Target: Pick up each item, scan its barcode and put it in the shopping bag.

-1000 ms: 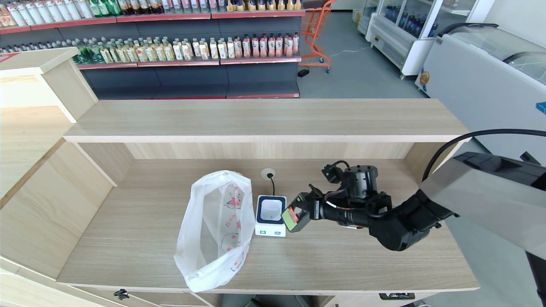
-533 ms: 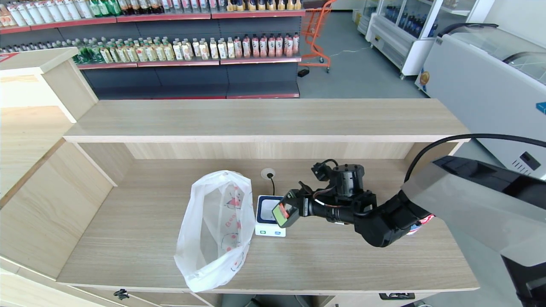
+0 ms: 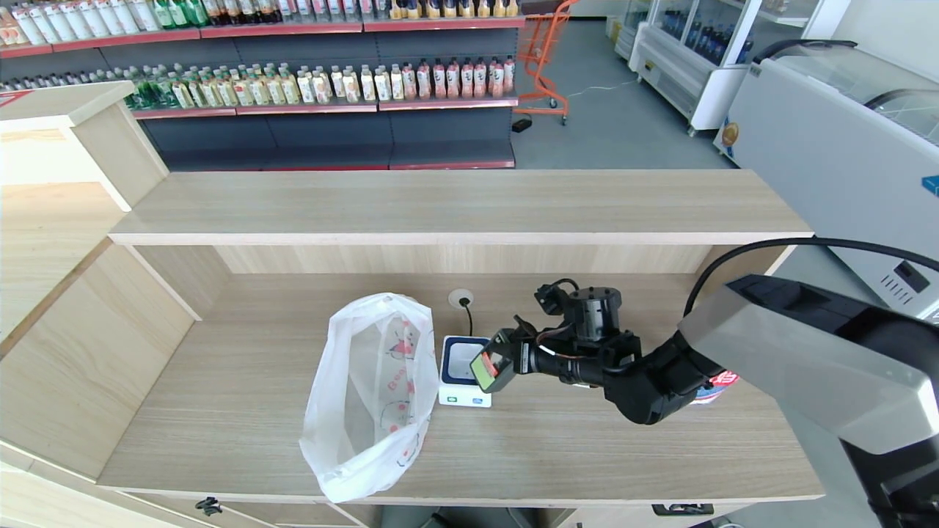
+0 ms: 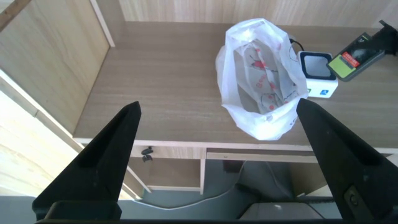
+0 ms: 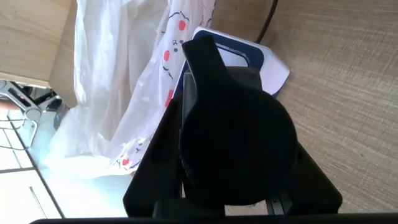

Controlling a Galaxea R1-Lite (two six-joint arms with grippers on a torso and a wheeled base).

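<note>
green box (image 3: 490, 372) clamped btwn R fingers (image 3: 506, 340), just over scanner (image 3: 458, 365), bag (image 3: 370, 389) beside

Over one second the right gripper (image 3: 508, 358), closed on the small box (image 3: 492, 370), shifts toward the robot's left. Before, the box is just beside the scanner (image 3: 461, 367); now it overlaps the scanner's right edge in the head view. Most of this shift happens in the first half second, and after that the box hardly changes its place. The forearm and the elbow also go to the left, so a red and white container (image 3: 717, 386) on the counter (image 3: 557, 455) becomes visible behind the elbow.
</note>
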